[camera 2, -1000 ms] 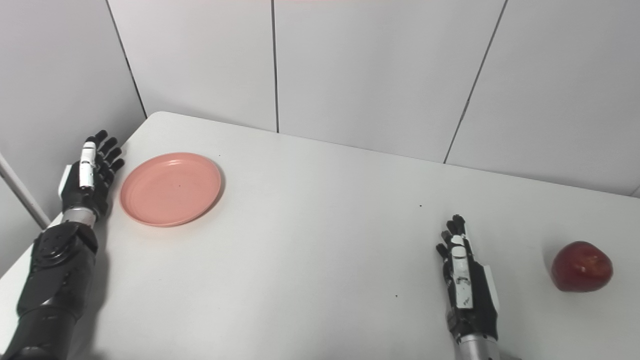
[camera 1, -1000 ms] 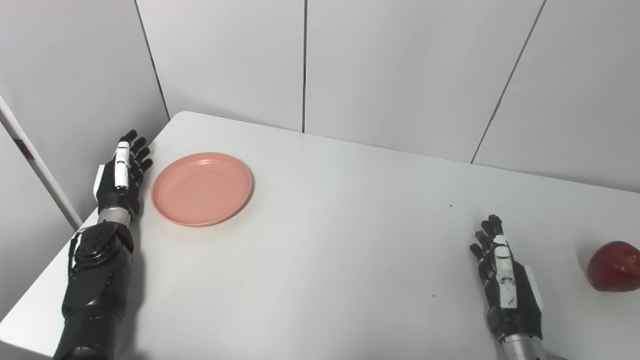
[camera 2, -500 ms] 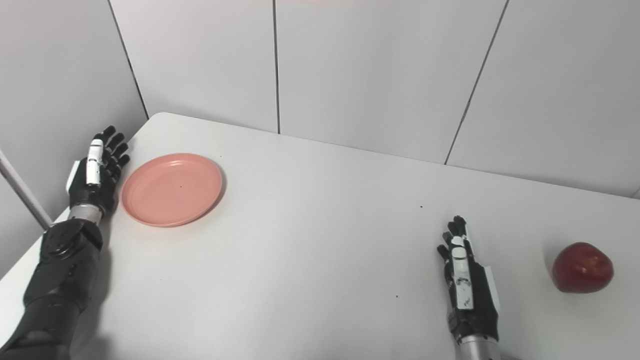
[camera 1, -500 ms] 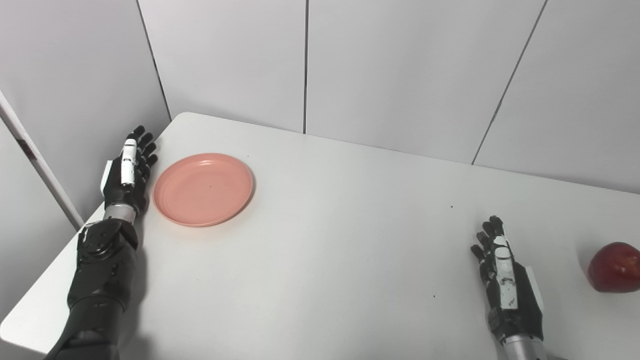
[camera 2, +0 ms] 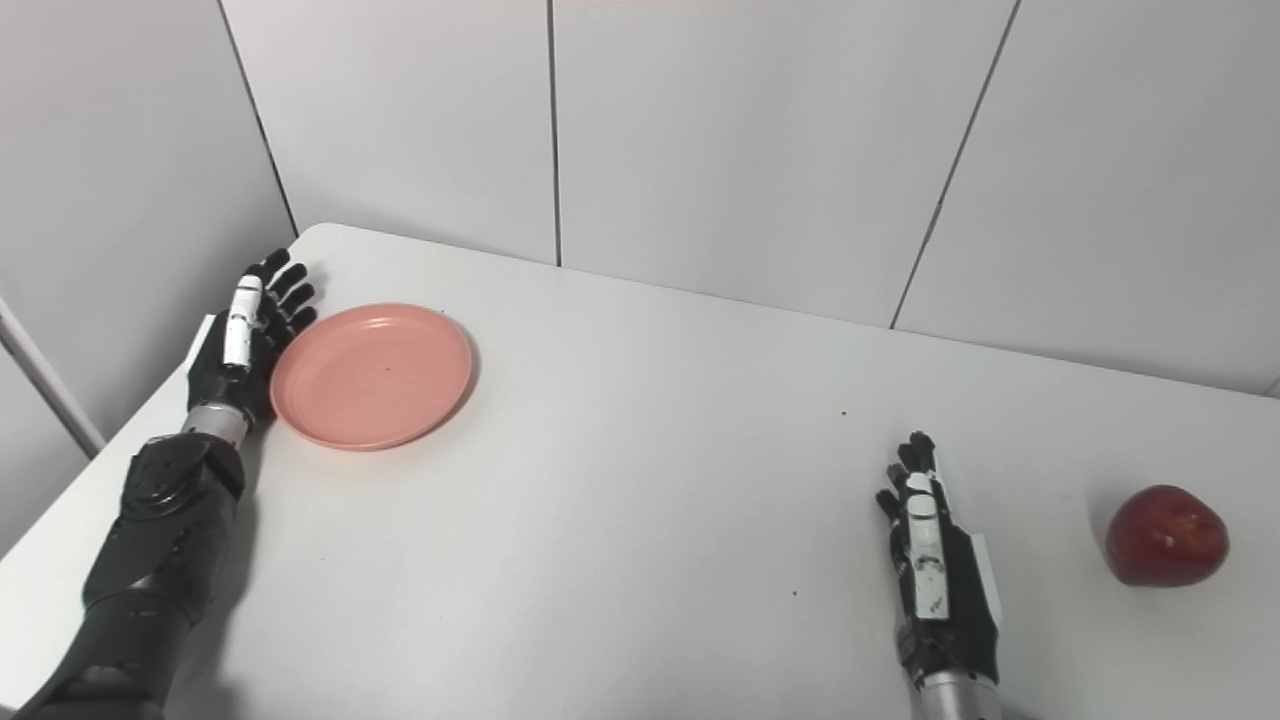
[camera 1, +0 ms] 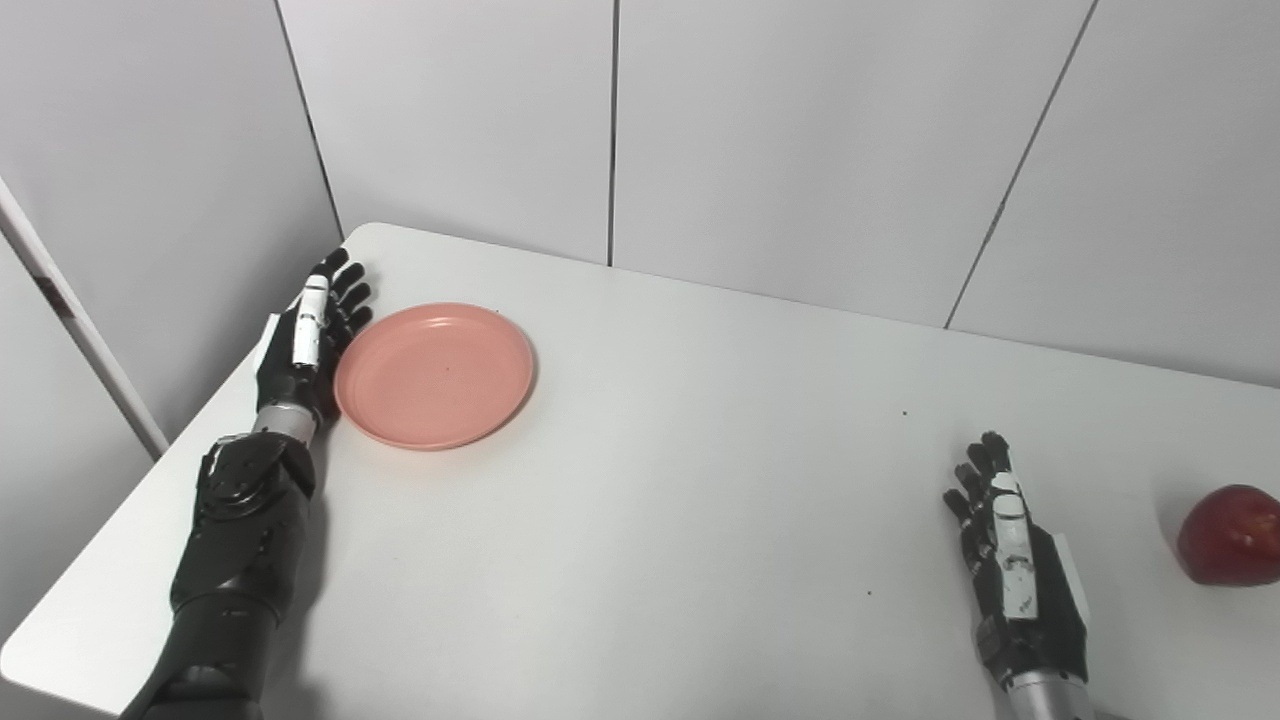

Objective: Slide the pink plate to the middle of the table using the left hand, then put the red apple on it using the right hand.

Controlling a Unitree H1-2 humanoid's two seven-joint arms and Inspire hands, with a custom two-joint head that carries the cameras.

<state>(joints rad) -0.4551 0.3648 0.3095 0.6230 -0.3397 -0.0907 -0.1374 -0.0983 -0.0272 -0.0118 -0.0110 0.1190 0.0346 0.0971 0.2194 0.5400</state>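
A round pink plate [camera 1: 434, 374] lies flat on the white table [camera 1: 680, 500] at the far left. My left hand [camera 1: 305, 345] stands on edge against the plate's left rim, open with straight fingers. The red apple [camera 1: 1228, 533] rests near the table's right side. My right hand [camera 1: 1012, 560] lies open on the table, a hand's width left of the apple and apart from it.
Grey wall panels close in behind the table and along its left side. The table's left edge [camera 2: 60, 520] runs just beside my left forearm [camera 2: 150, 540]. A few small dark specks mark the tabletop.
My left hand has swept rightward against the plate's left rim, and the plate has slid a little to the right. The right hand and the apple have stayed in place.
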